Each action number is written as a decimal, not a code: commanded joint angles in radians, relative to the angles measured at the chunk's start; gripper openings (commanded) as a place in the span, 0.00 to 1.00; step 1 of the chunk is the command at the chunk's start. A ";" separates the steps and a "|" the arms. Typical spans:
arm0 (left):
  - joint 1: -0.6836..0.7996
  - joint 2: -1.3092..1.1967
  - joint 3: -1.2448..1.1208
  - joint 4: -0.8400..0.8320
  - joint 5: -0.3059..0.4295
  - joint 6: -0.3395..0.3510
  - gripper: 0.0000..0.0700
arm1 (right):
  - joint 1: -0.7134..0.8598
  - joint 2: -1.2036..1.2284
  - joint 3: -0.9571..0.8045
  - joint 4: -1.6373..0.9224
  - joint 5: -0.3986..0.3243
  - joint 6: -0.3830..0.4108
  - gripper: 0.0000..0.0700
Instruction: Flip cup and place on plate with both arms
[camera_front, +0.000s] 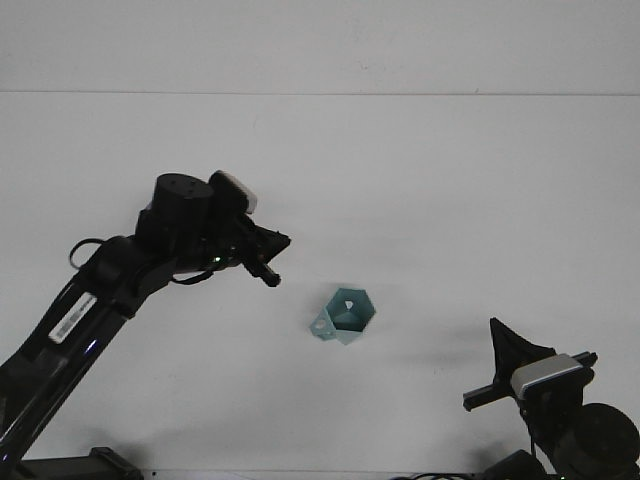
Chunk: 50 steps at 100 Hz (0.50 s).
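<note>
The teal cup (346, 320) stands mouth-up on the white desk (450, 180), beyond the right end effector (510, 375) and right of the left end effector (268, 262); both end effectors are closed and empty. The cup looks light, rigid and slippery, so take its rim. The room is plain white.

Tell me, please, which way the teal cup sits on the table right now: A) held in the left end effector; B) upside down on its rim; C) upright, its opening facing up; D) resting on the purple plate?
C: the teal cup stands free on the white table, its hollow inside visible from above; the left end effector is apart from it.
</note>
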 joint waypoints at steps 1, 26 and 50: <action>-0.027 0.063 0.058 -0.044 0.001 0.055 0.05 | 0.005 0.000 0.002 -0.004 0.005 0.019 0.00; -0.103 0.257 0.191 -0.225 -0.021 0.087 0.45 | 0.005 0.000 0.002 -0.012 0.005 0.019 0.00; -0.143 0.400 0.285 -0.333 -0.044 0.087 0.66 | 0.005 0.000 0.002 -0.024 0.004 0.019 0.00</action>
